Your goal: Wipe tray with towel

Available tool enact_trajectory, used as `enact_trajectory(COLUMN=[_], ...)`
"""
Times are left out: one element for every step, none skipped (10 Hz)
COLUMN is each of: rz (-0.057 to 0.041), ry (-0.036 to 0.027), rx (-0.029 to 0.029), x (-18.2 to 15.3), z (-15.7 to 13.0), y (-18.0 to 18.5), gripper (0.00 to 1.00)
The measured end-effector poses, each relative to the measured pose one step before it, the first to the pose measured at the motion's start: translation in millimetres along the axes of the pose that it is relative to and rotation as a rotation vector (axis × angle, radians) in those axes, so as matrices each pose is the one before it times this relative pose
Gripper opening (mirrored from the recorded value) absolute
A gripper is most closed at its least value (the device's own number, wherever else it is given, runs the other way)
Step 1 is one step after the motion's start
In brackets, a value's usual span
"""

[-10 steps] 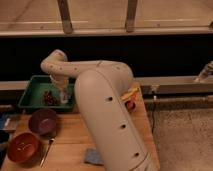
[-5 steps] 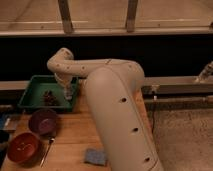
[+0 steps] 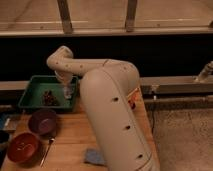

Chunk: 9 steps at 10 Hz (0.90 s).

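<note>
Camera view shows the green tray (image 3: 31, 98) at the left of the frame, a little above the middle, sitting on the far left part of the wooden table (image 3: 75, 135) against the dark ledge behind it. Inside the tray, toward its centre, lies a small dark reddish clump (image 3: 49, 97) whose nature I cannot make out. The gripper (image 3: 67, 92) hangs over the right half of the tray, just right of that clump, pointing down into the basin; whether it is open, closed or holding anything I cannot tell. The towel (image 3: 94, 157), a small grey-blue cloth, lies well apart from the tray at the lower middle of the frame, on the near edge of the table and partly behind the arm (image 3: 107, 107). That arm, bulky and cream-coloured, rises from the bottom centre and bends left toward the tray. Below the tray, at the left, stands a purple bowl (image 3: 43, 121), and below that, in the lower left corner, a red bowl (image 3: 22, 146). A spoon (image 3: 46, 150) lies just right of the red bowl
</note>
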Motion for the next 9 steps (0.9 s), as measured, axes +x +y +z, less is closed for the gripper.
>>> enact_trajectory(rz=[0.00183,-0.00255,-0.00727,-0.01425,-0.02353,-0.02433,-0.02302,-0.03297,-0.04113], ry=[0.01308,0.01057,0.01032,0.00633,0.00416,0.00431,0.00233,0.00451,0.00369], rx=[0.0039,-0.00191,-0.01047,-0.00585,-0.01745,-0.01081,-0.00624,-0.00898,-0.00991], x=[-12.21,-10.89,-15.81,-12.24,-11.26,-4.55,-2.32,0.17,1.27], z=[6.91,6.97,8.78,5.94,5.93,2.32,0.91,-0.38,-2.09], y=[-20.35,-9.76,-4.78,-0.4,5.49,5.72,6.51,12.77,18.62], gripper=[0.0,0.0,0.0,0.0,0.0,0.0,0.0,0.0,0.0])
